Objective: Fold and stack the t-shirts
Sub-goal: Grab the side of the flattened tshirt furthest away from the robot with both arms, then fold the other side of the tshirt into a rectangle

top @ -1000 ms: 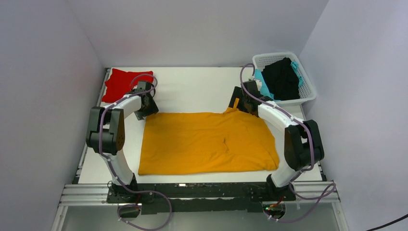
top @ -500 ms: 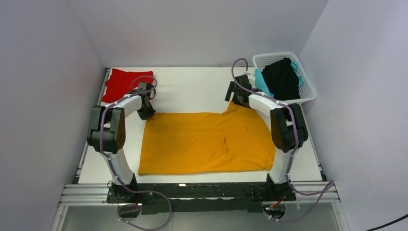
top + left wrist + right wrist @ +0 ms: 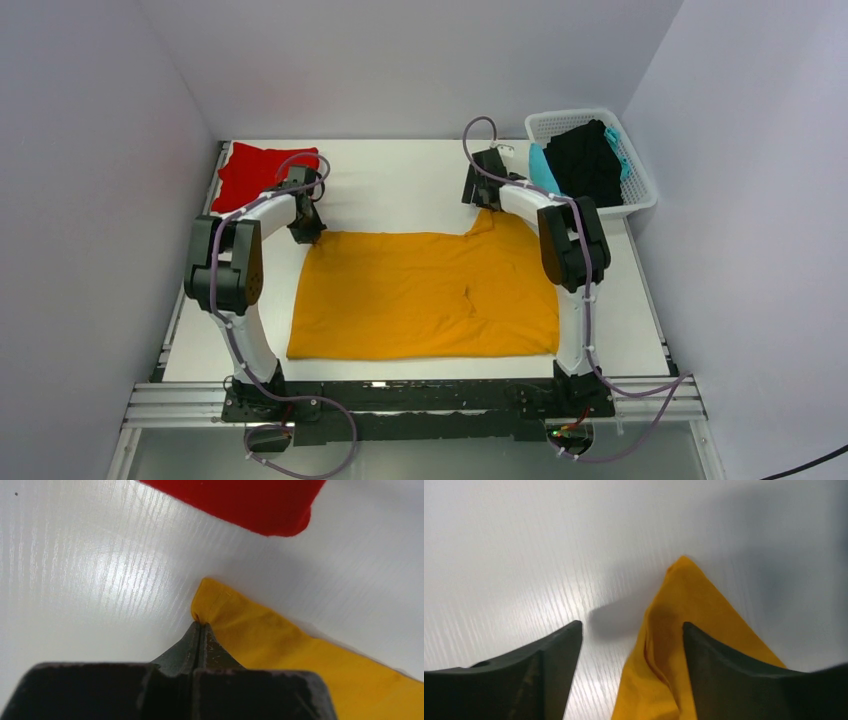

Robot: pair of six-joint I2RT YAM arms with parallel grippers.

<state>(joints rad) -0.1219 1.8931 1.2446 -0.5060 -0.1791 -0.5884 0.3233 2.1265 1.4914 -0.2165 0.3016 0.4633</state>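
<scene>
Orange: the tee [image 3: 430, 295] in hand, spread flat in the middle of the table [image 3: 400, 180] as a rough rectangle. We cannot make out its sleeves, and we see no fold begun in it.

We judge the task to be partly done. A red tee [image 3: 255, 172] lies folded at the far left corner, the base of the stack. A basket [image 3: 642, 196] at the far right holds a black garment [image 3: 585, 165] and a teal one [image 3: 540, 172], both yet to be dealt with.

The left claw [image 3: 200, 629] is pinched tight on the far left corner of the tee, whose hem puckers at the tips. That corner lies near the red tee but apart from it. The right claw [image 3: 631, 630] stands wide, its fingers either side of the far right corner, which rises in a small peak between them. It grips nothing.

The cloth looks thin and limp. It is mostly smooth, with one short crease near the centre.

We take the present step to be securing both far corners for a first fold.
</scene>
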